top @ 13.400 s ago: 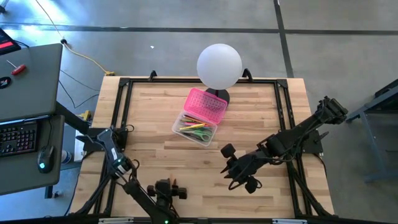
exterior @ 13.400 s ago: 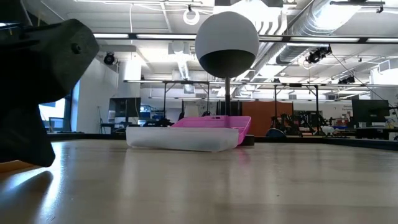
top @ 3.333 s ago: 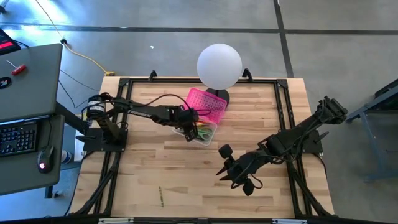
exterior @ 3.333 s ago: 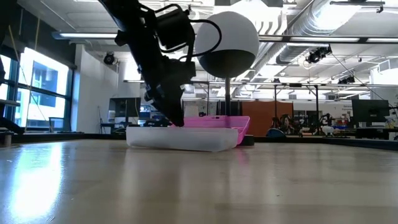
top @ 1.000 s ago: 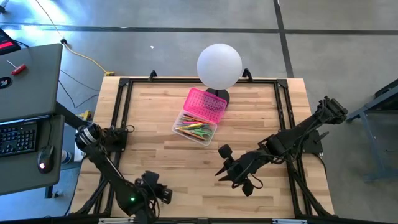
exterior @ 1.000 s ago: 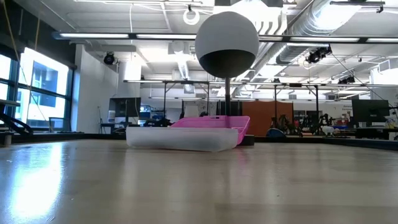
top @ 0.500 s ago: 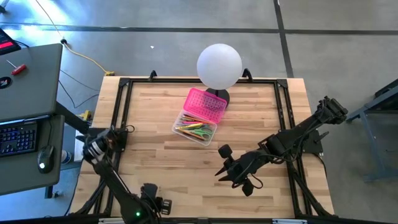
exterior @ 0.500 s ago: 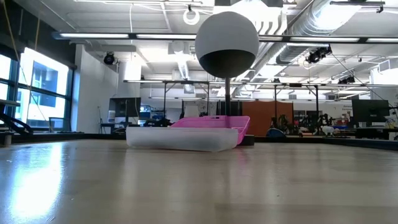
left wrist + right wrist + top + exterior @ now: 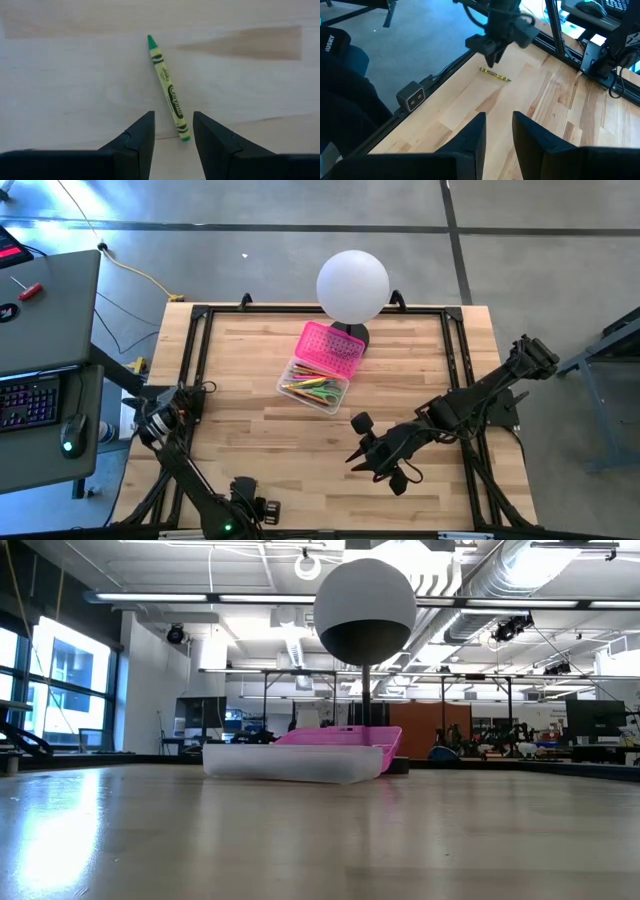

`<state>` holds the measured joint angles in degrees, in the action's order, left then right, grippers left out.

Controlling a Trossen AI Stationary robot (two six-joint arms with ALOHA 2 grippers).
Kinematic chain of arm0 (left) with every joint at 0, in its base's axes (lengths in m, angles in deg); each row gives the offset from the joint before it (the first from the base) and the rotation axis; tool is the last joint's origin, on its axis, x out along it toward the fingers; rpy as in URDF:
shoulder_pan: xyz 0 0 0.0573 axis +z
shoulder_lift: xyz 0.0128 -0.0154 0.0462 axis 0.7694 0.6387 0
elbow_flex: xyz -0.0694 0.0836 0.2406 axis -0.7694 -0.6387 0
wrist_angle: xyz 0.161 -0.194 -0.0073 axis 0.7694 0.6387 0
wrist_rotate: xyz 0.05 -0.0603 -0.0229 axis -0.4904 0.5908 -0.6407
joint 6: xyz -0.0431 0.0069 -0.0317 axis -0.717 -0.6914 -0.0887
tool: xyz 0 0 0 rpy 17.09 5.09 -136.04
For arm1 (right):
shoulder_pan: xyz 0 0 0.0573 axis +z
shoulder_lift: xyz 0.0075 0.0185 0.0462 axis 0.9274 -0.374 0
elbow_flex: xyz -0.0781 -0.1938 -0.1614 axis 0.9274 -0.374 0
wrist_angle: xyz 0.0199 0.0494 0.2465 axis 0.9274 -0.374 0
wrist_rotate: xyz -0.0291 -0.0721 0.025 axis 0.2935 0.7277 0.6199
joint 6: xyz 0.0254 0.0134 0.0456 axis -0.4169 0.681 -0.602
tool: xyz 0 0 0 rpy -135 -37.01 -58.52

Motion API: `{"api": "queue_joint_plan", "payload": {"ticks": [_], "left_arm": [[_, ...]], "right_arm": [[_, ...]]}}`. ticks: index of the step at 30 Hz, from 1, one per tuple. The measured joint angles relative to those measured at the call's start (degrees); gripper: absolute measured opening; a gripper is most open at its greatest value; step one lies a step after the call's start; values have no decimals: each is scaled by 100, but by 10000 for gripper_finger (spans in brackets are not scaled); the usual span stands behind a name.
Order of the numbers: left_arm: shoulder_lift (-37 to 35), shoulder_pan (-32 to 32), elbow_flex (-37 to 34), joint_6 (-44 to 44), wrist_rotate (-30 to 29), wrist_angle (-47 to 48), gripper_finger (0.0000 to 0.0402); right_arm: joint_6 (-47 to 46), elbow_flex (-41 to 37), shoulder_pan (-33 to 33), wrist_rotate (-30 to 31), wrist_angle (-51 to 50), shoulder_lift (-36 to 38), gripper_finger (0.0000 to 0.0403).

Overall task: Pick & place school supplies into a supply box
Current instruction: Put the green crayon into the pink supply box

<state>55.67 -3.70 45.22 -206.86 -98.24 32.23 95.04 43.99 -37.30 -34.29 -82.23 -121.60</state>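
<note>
"Left gripper (image 9: 172, 119) is mine to answer for: fingers apart, holding nothing, hanging over a green crayon (image 9: 168, 86) at the near left edge of the table (image 9: 250, 430)."

"Why apart?"

"Because the crayon lies flat on the wood and I judge this to be the approach. Its lower end sits right at the gap between my two fingers, so I could drop straight down with one finger on each side. It lies at a slant to them, though, so I may want a small wrist turn first, or it could roll off a fingertip."

"And where does it go?"

"Into the supply box (image 9: 284, 383), well apart from here, toward the far middle of the table in front of the white globe lamp (image 9: 352, 285). Its pink lid (image 9: 333, 348) is laid back, so the clear base is open from above. Pencils and pens (image 9: 312, 387) are already inside. The scissors are among them; I can't tell from overhead whether the marker is."

"Your other arm?"

"My right gripper (image 9: 499, 131) waits high over the near right of the table, fingers parted and empty, clear of my path to the box."
</note>
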Motion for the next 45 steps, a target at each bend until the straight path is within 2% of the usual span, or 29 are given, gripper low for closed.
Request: {"api": "queue_joint_plan", "payload": {"ticks": [17,27,40,45], "left_arm": [[480,-2,4,-103,31,-25,166],[499,2,-99,-111,-646,472,166],[456,-16,-545,-158,-855,47,165],[707,-23,-538,-194,-935,67,165]], "right_arm": [[1,0,0,0,24,0,74],[1,0,2,2,24,0,74],[0,0,1,2,24,0,74],[1,0,2,0,24,0,74]]}}
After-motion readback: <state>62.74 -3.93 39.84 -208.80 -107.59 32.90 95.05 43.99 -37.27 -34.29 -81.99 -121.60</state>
